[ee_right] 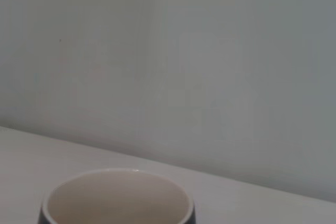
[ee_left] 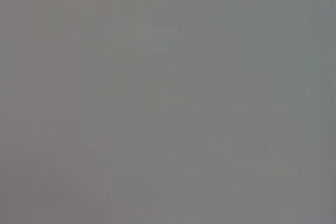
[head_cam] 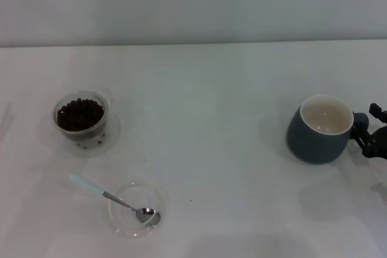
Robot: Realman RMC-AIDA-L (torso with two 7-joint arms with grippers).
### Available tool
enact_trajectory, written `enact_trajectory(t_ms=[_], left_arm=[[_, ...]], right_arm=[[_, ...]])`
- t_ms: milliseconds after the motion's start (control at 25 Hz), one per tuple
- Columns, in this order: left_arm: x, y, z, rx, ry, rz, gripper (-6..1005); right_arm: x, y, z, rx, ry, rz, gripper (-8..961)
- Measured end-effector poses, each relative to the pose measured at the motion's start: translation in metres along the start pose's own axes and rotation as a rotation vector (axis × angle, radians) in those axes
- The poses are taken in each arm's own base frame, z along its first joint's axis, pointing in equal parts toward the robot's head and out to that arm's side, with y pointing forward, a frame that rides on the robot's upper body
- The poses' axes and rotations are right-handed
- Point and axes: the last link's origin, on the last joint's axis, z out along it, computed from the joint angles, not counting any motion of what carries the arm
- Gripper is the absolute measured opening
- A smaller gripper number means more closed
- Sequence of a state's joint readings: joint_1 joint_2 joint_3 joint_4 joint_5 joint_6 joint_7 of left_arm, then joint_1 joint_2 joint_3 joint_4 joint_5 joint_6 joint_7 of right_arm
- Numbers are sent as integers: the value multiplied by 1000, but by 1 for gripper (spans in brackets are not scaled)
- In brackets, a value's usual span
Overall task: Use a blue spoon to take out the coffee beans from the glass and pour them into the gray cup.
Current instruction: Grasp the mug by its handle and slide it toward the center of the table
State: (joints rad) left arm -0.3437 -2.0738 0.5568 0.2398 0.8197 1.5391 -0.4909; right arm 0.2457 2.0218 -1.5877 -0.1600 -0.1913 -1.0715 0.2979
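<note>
gray cup (head_cam: 319, 130) at 3 o'clock, my right gripper (head_cam: 370, 130) at its handle, closure unclear; left gripper unseen.

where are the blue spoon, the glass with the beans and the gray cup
blue spoon (head_cam: 91, 186), head view, on its pale handle
glass (head_cam: 81, 115), head view, on its near rim
gray cup (head_cam: 314, 145), head view, on its dark outer wall

No readable text, label, brand or number on anything.
</note>
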Motion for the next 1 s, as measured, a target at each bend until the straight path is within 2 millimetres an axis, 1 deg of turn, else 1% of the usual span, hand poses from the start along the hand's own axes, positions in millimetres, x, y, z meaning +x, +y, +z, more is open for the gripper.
enact_trajectory(t_ms=[80, 440, 480, 600, 720, 840, 1000], left_arm=[[0, -1, 0, 1, 1, 1, 876], [5, -4, 2, -9, 15, -4, 876], [5, -4, 2, -8, 15, -3, 876], [5, -4, 0, -7, 12, -3, 876], [5, -4, 0, -7, 10, -2, 875], [4, -4, -1, -8, 7, -2, 875], [3, -4, -2, -7, 3, -6, 875]], right_arm=[[0, 1, 2, -7, 5, 0, 483], [-6, 6, 7, -33, -14, 22, 324], [-9, 11, 9, -58, -31, 20, 306], [-12, 15, 11, -81, -42, 18, 282], [-15, 21, 14, -110, -49, 22, 233], [-18, 31, 19, -166, -53, 37, 185], [-23, 42, 24, -225, -57, 52, 185]])
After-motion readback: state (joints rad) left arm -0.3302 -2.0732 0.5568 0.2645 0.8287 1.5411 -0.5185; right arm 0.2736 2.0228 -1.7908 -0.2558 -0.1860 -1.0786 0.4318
